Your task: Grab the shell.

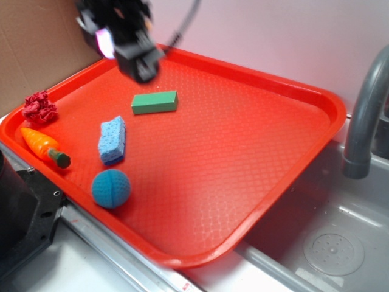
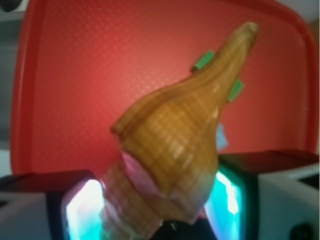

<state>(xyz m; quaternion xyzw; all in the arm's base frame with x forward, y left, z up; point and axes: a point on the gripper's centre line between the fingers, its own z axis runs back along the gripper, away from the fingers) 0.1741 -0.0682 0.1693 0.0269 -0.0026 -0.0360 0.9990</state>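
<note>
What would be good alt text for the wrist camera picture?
A tan-brown spiral shell fills the frame, clamped in the pincer, its pointed tail aimed up and right. Behind it lies a red tray, with a green block partly hidden.

shell (image 2: 172,150): tan-brown with fine darker lines crossing in a grid, pink at the opening
tray (image 1: 243,152): bright red-orange, diamond-textured surface
block (image 1: 154,102): plain green
sponge (image 1: 112,140): light blue, speckled
ball (image 1: 111,188): teal, knitted texture
carrot (image 1: 44,145): orange with a green end
crumpled ball (image 1: 40,108): dark red
gripper (image 1: 137,52): black, with a pink glowing patch
faucet (image 1: 364,115): grey
</note>
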